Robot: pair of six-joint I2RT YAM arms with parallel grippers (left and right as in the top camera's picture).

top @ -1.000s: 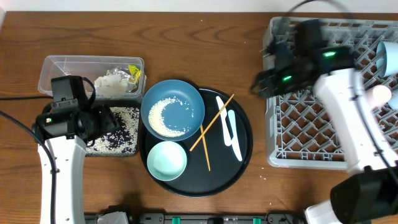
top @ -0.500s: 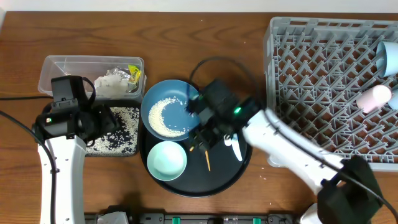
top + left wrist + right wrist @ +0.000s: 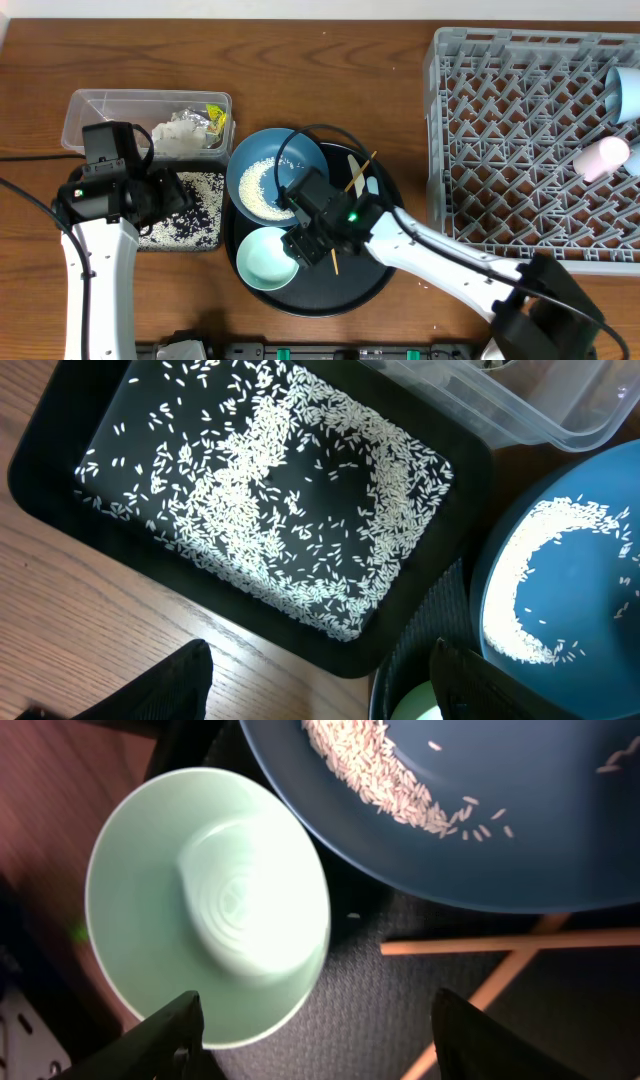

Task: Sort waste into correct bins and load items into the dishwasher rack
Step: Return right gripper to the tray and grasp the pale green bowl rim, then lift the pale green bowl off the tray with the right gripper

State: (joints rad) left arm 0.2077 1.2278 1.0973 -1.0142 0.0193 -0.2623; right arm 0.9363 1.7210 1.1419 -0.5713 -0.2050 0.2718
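Right gripper (image 3: pixel 330 1038), fingers spread and empty, has swung from the dishwasher rack (image 3: pixel 500 180) to just above the small pale-green bowl (image 3: pixel 200 910) — likely the next load; left gripper (image 3: pixel 320 675) idles, likewise spread.

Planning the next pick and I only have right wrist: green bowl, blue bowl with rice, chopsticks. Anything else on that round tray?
Observer: Two white plastic knives lie on its rack side, by the chopsticks.
Operator: Rack loaded?
Observer: The dishwasher rack holds pink and pale-blue cups at its right edge.
Operator: Left arm?
Observer: Left gripper hovers over the black rice tray, jaws open.
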